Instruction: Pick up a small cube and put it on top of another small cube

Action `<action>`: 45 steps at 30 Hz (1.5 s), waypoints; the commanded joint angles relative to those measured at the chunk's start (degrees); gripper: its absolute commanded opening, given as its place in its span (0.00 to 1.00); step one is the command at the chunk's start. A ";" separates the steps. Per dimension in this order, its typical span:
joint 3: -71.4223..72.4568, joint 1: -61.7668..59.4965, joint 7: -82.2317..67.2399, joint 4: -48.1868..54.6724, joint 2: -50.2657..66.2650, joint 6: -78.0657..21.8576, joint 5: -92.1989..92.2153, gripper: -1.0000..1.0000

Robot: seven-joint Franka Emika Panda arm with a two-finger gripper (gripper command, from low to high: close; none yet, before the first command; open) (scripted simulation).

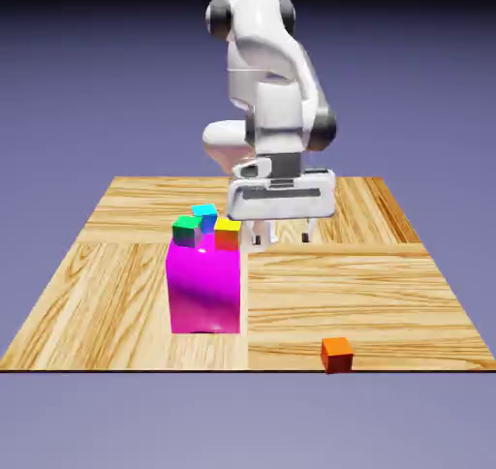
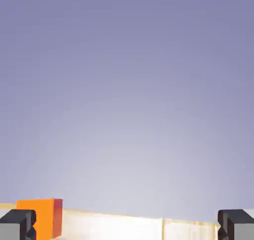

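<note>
Exterior view, arm: The white arm stands tall over the table point(image 1: 387, 293). Its gripper point(image 1: 281, 234) hangs high above the wood, near the middle, beside the big magenta block point(image 1: 204, 288).
Exterior view, block: Three tiny cubes sit on top of the magenta block: a green-topped cube point(image 1: 187, 231), a blue-topped cube point(image 1: 204, 215) and a yellow-topped cube point(image 1: 228, 233).
Exterior view, small cube: The small cube point(image 1: 337, 354), orange on top and red on the sides, sits alone by the near edge, well apart from the gripper.
Hand view, gripper: The two grey fingertips point(image 2: 17, 224) show in the bottom corners, far apart, so the gripper is wide open and holds nothing.
Hand view, small cube: The small cube point(image 2: 40, 217) peeks up at the bottom left, touching that fingertip in the picture. It is not between the fingertips.
Doing it well: I think the reach comes first. Move until the small cube sits in the middle of the gap, go down straight, then squeeze gently. Keep away from the magenta block so nothing gets knocked.
</note>
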 commanded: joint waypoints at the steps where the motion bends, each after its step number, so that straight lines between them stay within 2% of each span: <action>1: 0.22 0.12 0.31 2.08 1.98 -2.05 -0.02 0.50; 29: 6.48 6.03 8.99 60.22 57.29 -59.47 -0.50 0.50; 31: 6.56 6.11 9.10 60.95 57.98 -60.19 -0.51 0.50; 37: 6.45 5.71 8.88 49.30 56.72 -49.84 -0.50 0.50; 38: 6.45 5.71 8.88 49.29 56.72 -49.84 -0.50 0.00; 45: 6.12 5.86 9.48 60.23 57.20 -60.08 -0.20 0.00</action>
